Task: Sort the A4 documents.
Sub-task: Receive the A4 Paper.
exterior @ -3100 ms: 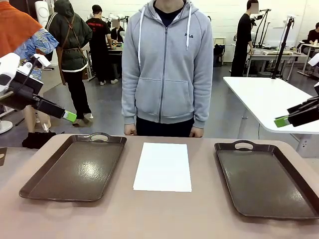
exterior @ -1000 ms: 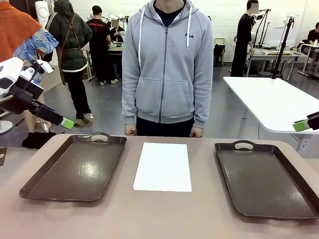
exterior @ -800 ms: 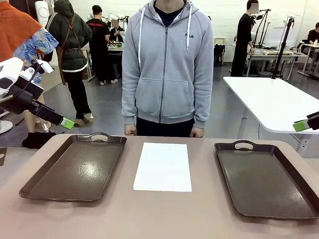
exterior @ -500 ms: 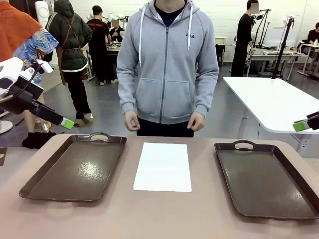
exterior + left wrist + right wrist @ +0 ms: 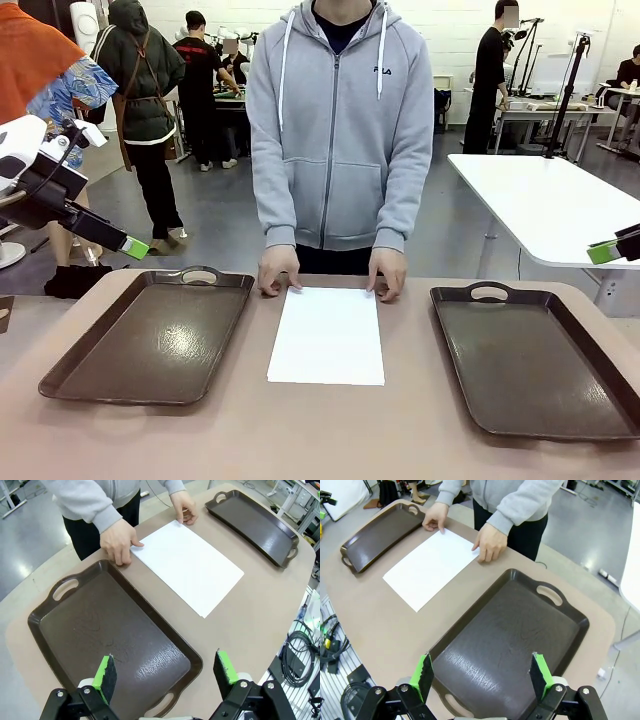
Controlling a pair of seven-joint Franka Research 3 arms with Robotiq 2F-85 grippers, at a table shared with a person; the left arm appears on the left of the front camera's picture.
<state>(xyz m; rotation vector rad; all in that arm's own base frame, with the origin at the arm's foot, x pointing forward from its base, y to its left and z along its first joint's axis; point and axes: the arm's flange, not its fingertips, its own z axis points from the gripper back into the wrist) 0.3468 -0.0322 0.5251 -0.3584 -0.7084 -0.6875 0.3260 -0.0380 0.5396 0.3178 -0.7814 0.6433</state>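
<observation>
- Tan table (image 5: 320,440) with rounded corners, in a workshop with other tables behind.
- Left gripper (image 5: 165,670), seen from its wrist, points down at the left tray (image 5: 115,635). Its green pads are spread wide with nothing between them. The right gripper (image 5: 481,674) is the same over the right tray (image 5: 510,635).
- From the front, both grippers hang high, out by the table's side edges.
- A4 documents (image 5: 327,335) lie flat mid-table between the trays. They are white and blank, and the sheet count is unclear.
- One hand (image 5: 278,270) and the other hand (image 5: 388,272) of the person touch the far corners.

L tray (image 5: 150,340), R tray (image 5: 540,365): dk brown, handled, on tan tabletop (image 5: 320,430). Person in grey hoodie (image 5: 340,140) at far edge.
</observation>
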